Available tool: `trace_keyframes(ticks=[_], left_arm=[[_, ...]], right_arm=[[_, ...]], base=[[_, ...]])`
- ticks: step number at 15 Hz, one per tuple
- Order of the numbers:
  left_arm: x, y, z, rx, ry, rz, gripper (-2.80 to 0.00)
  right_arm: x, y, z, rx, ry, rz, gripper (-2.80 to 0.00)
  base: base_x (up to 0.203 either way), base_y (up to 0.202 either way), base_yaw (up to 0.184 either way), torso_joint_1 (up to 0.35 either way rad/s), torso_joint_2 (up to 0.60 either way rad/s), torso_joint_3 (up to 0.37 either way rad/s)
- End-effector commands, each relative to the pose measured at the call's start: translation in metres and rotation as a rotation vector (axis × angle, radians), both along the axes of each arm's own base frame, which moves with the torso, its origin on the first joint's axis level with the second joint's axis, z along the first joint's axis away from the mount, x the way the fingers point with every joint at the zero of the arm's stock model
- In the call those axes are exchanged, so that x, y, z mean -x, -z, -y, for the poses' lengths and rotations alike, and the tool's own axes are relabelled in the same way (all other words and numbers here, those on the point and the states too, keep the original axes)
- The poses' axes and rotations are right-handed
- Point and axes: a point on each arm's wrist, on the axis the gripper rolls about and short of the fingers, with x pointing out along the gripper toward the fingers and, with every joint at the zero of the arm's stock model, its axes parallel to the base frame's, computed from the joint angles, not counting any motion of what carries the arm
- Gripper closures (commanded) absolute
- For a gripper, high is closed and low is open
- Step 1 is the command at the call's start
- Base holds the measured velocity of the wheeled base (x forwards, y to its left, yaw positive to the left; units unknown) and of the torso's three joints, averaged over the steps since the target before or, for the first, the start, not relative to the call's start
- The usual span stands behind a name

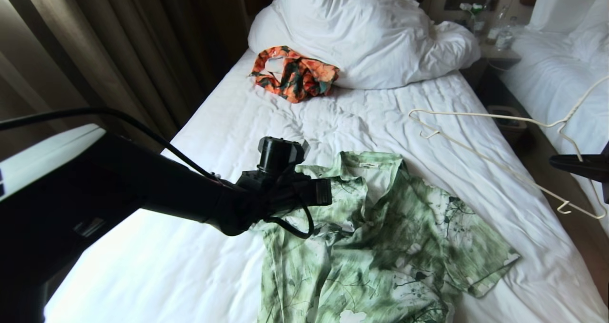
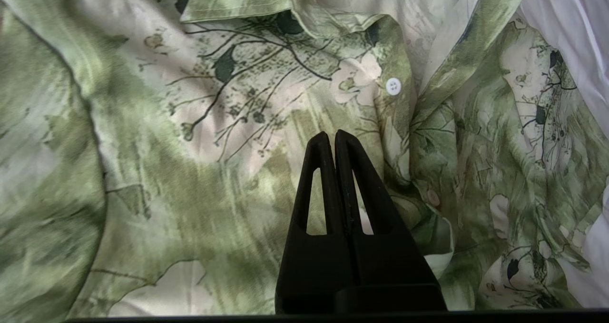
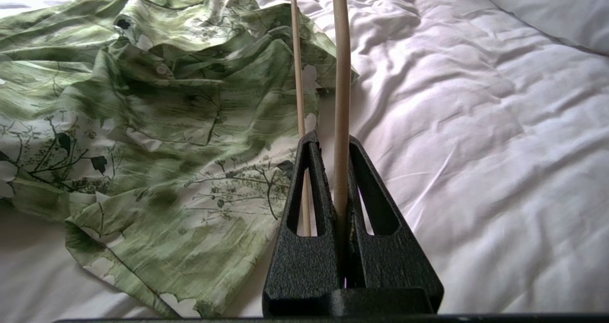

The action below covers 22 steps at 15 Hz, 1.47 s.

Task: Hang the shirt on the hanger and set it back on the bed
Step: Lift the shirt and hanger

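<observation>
The thin, light green and white short-sleeved shirt with its dark leaf and branch print point(image 1: 380, 247) lies crumpled and open on the wrinkled white sheet of the single bed point(image 1: 228, 118), collar toward the big white pillow point(image 1: 361, 33) and a small orange-and-dark-green floral garment point(image 1: 295, 74) further up, against that pillow. The left gripper point(image 2: 334, 137) hangs just above the shirt's front panel, beside the collar and the white button point(image 2: 393, 85), with its jaws pressed together on nothing. The right gripper point(image 3: 333, 144) is clamped on one rod of the thin cream-coloured wire hanger point(image 1: 499, 156), which floats above the sheet on the shirt's far side from the left arm, clear of the cloth, with one shoulder tip pointing toward the collar. The step in hand looks like taking hold of the shirt so the hanger can be threaded in. To do it well, the left jaws should part first, then come down on a single layer at the collar edge or the open placket next to it, not on the flat panel below, where thin fabric would bunch and two layers could be caught together. Lifting that edge only a little would open a mouth at the neck, and the hanger's near tip could slide into it.
</observation>
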Motion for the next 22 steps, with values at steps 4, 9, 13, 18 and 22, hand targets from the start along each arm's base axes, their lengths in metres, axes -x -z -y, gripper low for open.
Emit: trace_keyframes(ticks=[4, 9, 13, 18, 22], left_arm=[[-0.015, 0.012, 0.057, 0.015, 0.021, 0.061, -2.8], [-0.037, 0.037, 0.101, -0.05, -0.157, 0.111, -2.8], [-0.049, 0.057, 0.101, -0.108, -0.231, 0.116, -2.8], [-0.04, 0.044, 0.103, -0.118, -0.277, 0.135, -2.8], [-0.014, 0.033, 0.111, -0.165, -0.329, 0.071, -2.8]], right_arm=[[0.01, 0.011, 0.029, -0.017, 0.08, -0.016, 0.0], [0.018, 0.015, 0.039, -0.025, 0.117, -0.026, 0.0], [0.022, 0.012, 0.041, -0.022, 0.126, -0.02, 0.0], [0.023, 0.015, 0.04, -0.025, 0.128, -0.026, 0.0], [0.024, 0.015, 0.04, -0.025, 0.128, -0.026, 0.0]], base=[[0.0, 0.0, 0.0, 0.0, 0.0, 0.0], [0.0, 0.0, 0.0, 0.0, 0.0, 0.0], [0.0, 0.0, 0.0, 0.0, 0.0, 0.0], [0.0, 0.0, 0.0, 0.0, 0.0, 0.0], [0.0, 0.0, 0.0, 0.0, 0.0, 0.0]])
